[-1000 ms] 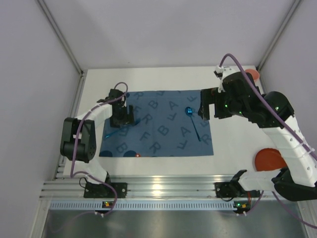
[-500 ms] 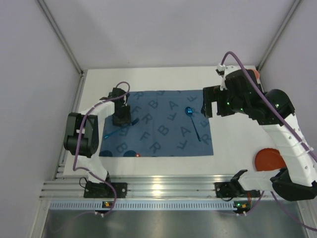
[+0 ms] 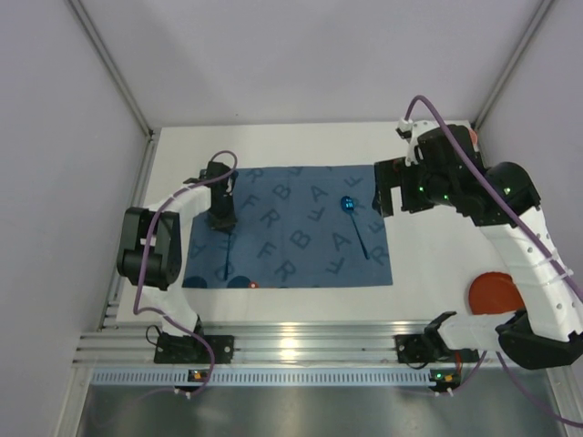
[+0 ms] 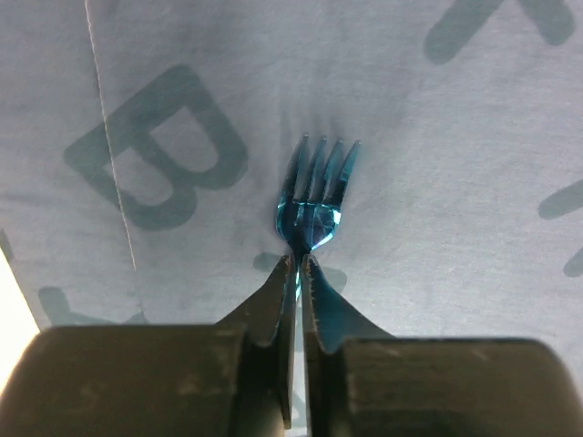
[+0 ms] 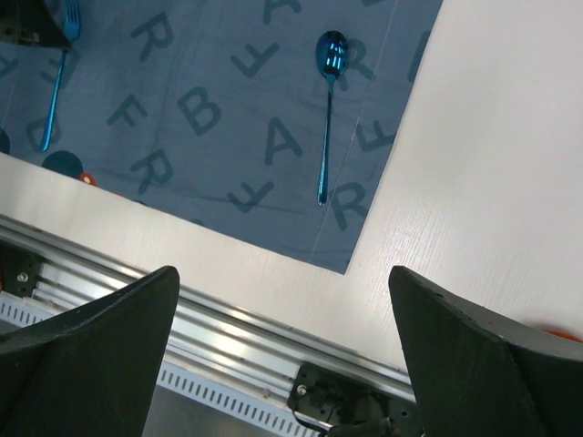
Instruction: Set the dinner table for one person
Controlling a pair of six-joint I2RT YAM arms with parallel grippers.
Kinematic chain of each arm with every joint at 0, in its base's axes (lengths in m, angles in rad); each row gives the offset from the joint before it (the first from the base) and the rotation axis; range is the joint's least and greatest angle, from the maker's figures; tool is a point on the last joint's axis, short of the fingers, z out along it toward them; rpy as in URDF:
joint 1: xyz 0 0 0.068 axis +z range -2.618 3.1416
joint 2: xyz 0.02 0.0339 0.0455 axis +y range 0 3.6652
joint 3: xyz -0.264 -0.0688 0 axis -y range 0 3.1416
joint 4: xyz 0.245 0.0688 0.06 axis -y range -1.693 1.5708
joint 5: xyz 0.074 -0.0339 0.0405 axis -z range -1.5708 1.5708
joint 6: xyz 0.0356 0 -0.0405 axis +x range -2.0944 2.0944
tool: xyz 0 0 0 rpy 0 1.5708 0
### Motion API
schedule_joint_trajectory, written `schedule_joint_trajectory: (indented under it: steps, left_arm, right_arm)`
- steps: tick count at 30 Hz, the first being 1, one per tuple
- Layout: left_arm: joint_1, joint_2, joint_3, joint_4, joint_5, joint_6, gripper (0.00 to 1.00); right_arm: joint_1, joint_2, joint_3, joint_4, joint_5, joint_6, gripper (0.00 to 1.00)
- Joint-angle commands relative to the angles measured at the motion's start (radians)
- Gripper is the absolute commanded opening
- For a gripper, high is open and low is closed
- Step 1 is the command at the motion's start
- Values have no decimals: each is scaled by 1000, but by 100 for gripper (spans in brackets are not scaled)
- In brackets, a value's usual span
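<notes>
On the white dinner table (image 3: pixel 428 264) lies a dark blue letter-printed placemat (image 3: pixel 291 241). My left gripper (image 3: pixel 223 218) (image 4: pixel 298 262) is shut on the neck of a shiny blue fork (image 4: pixel 317 187), low over the mat's left part. The fork's handle (image 3: pixel 226 259) runs toward the near edge. A blue spoon (image 3: pixel 355 223) (image 5: pixel 328 100) lies on the mat's right part, bowl toward the far side. My right gripper (image 3: pixel 383 196) (image 5: pixel 282 273) hangs open above the mat's right edge, nothing between its fingers.
A red-orange plate (image 3: pixel 496 293) sits at the near right of the table, partly behind the right arm. Another orange object (image 3: pixel 466 137) peeks out at the far right corner. The aluminium rail (image 3: pixel 291 346) runs along the near edge. Grey walls enclose the table.
The left gripper has closed on the fork. The fork has swung from a diagonal lie so its handle now points toward the near edge. The right arm has barely moved.
</notes>
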Motion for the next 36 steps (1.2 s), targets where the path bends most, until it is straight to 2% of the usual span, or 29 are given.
schedule_joint_trajectory:
  steps: [1, 7, 14, 17, 18, 22, 26, 29, 31, 33, 36]
  left_arm:
    - [7, 25, -16, -72, -98, -41, 2]
    - [7, 81, 89, -109, -129, -70, 0]
    - [7, 85, 135, -132, -189, -57, 0]
    - [7, 62, 168, -134, -163, -60, 15]
    - [5, 46, 175, -135, -157, -61, 25]
    - [5, 19, 249, -154, -138, -55, 48]
    - [5, -13, 315, -198, -109, -69, 56]
    - [-4, -76, 327, -223, -69, -103, 57]
    - [-11, -135, 297, -227, -32, -121, 57]
    - [-28, -180, 260, -223, 26, -132, 56]
    - [-48, -278, 157, -201, 93, -135, 55]
  right_arm:
    - [-17, 9, -8, 30, -38, -23, 99]
    - [-17, 19, -3, 44, -54, -28, 99]
    - [-23, 7, -9, 45, -49, -28, 99]
    - [-41, 7, -12, 39, 0, -9, 99]
    - [-62, 6, -15, 39, 5, -2, 99]
    - [-116, 3, -69, 61, 17, 52, 99]
    - [-173, -25, -253, 97, 100, 174, 100]
    - [-312, -72, -441, 151, 77, 277, 100]
    - [-462, -118, -593, 188, -3, 313, 99]
    - [-573, -134, -668, 220, -17, 351, 98]
    - [-667, -117, -756, 248, 32, 361, 99]
